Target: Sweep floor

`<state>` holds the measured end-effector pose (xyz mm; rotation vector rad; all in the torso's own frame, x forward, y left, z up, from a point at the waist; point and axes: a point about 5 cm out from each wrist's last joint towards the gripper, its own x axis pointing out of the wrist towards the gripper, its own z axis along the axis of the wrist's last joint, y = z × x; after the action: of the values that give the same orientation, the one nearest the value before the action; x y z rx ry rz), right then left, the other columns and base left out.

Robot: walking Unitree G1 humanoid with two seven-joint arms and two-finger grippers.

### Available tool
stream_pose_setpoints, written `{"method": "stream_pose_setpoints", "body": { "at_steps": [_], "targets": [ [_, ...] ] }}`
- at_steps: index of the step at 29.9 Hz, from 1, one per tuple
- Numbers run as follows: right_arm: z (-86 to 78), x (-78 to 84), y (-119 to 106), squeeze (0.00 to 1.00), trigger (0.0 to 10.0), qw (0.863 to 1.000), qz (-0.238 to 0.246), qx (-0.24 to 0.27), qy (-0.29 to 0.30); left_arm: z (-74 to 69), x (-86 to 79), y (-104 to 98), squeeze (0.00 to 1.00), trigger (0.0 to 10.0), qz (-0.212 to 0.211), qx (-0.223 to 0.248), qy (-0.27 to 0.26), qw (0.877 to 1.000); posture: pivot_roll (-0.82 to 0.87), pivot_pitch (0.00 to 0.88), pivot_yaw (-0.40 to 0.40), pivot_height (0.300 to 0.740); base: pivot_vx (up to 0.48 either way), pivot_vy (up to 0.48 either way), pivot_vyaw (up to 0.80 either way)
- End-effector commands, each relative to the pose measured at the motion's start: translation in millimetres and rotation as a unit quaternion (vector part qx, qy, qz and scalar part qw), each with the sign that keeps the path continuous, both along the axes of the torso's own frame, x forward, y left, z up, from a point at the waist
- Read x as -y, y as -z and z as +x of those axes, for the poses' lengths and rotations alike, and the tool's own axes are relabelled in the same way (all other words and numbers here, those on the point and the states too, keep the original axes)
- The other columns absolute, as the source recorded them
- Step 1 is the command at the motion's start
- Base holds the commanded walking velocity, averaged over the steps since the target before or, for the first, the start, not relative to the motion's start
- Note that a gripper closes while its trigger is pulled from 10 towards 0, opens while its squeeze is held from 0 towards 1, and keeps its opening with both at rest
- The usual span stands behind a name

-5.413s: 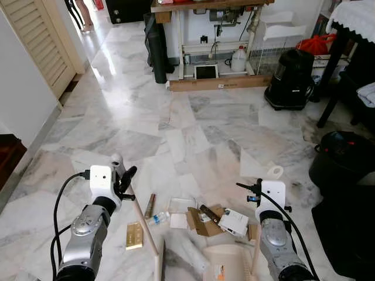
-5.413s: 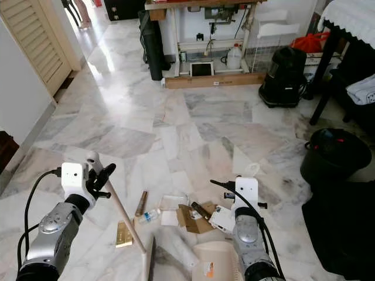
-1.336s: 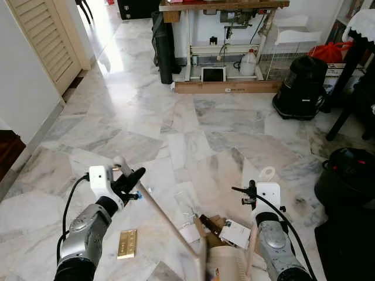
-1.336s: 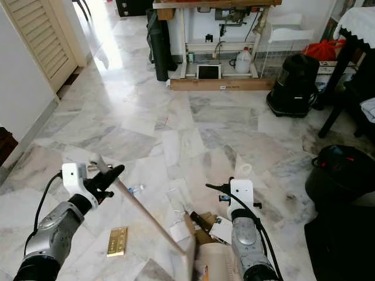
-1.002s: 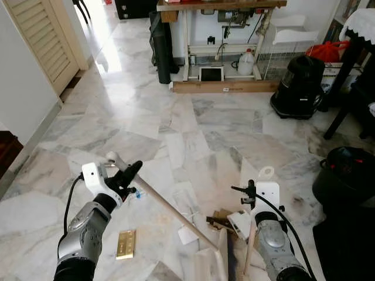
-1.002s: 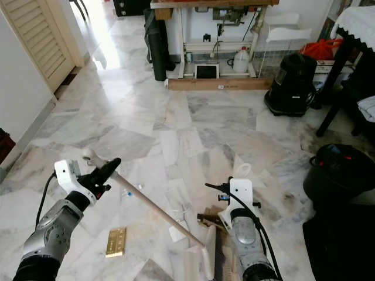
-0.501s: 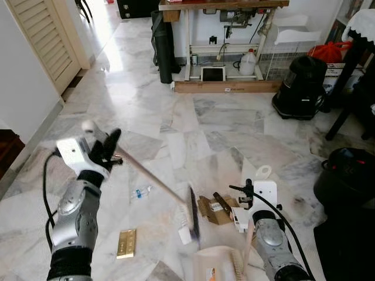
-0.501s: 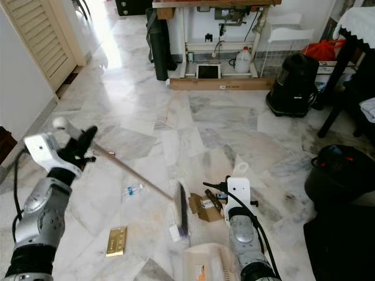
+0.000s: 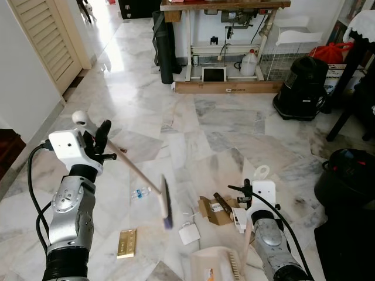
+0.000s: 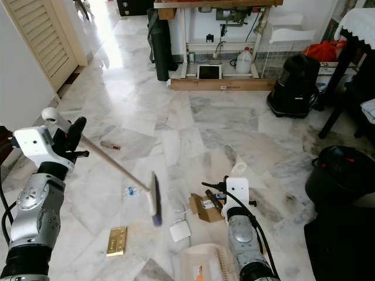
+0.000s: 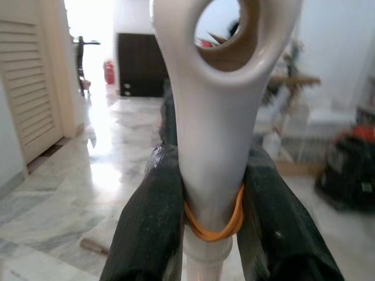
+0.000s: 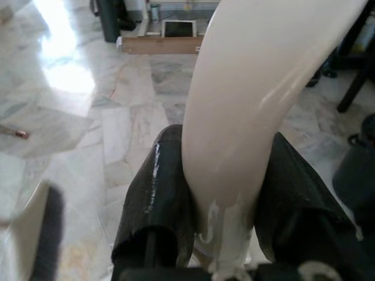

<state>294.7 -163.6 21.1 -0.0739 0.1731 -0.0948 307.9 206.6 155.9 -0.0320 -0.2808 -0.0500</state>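
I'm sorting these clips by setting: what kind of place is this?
Probably a room in a lived-in home, perhaps a work or storage corner: marble-tiled floor, a louvred door, and a table with a jug under it. The left gripper grips a broom beside the litter.

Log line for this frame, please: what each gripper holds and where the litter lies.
left gripper: shut on broom, head off floor | right gripper: shut on dustpan handle | litter: cardboard, paper, bottle, gold box

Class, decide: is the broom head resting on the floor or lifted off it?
Apparently lifted. The broom head looks blurred and hangs mid-swing on its slanted stick, held by the left gripper.
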Motion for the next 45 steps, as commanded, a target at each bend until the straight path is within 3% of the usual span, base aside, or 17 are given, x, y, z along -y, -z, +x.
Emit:
{"method": "stream_pose_setpoints", "body": {
  "at_steps": [1, 7, 18, 34, 45],
  "targets": [
    [6.0, -2.4, -11.2, 0.00, 10.0, 0.999, 0.038, 0.031, 0.010, -3.5, 3.0, 7.1, 0.00, 10.0, 0.038, -0.001, -0.003, 0.999, 0.06, 0.000, 0.067, 0.740, 0.000, 0.000, 0.00],
    [10.2, -5.2, -29.7, 0.00, 10.0, 0.994, 0.066, 0.086, 0.002, -9.0, 11.5, 28.7, 0.00, 10.0, 0.034, -0.026, -0.010, 0.999, 0.06, 0.000, 0.066, 0.740, 0.000, 0.000, 0.00],
    [15.0, -3.9, -47.2, 0.00, 10.0, 0.990, 0.077, 0.119, 0.003, -10.6, 17.0, 34.3, 0.00, 10.0, 0.055, -0.025, -0.009, 0.998, 0.06, 0.000, 0.059, 0.740, 0.000, 0.000, 0.00],
    [15.7, -6.9, -55.2, 0.00, 10.0, 0.990, 0.072, 0.122, -0.007, -10.5, 22.7, 37.9, 0.00, 10.0, 0.048, -0.035, -0.003, 0.998, 0.07, 0.000, 0.055, 0.740, 0.000, 0.159, 0.00],
    [15.6, -8.2, -56.6, 0.00, 10.0, 0.990, 0.074, 0.119, -0.011, -10.4, 24.1, 38.0, 0.00, 10.0, 0.046, -0.037, -0.001, 0.998, 0.07, 0.012, 0.053, 0.740, 0.000, 0.278, 0.67]
  ]
}}
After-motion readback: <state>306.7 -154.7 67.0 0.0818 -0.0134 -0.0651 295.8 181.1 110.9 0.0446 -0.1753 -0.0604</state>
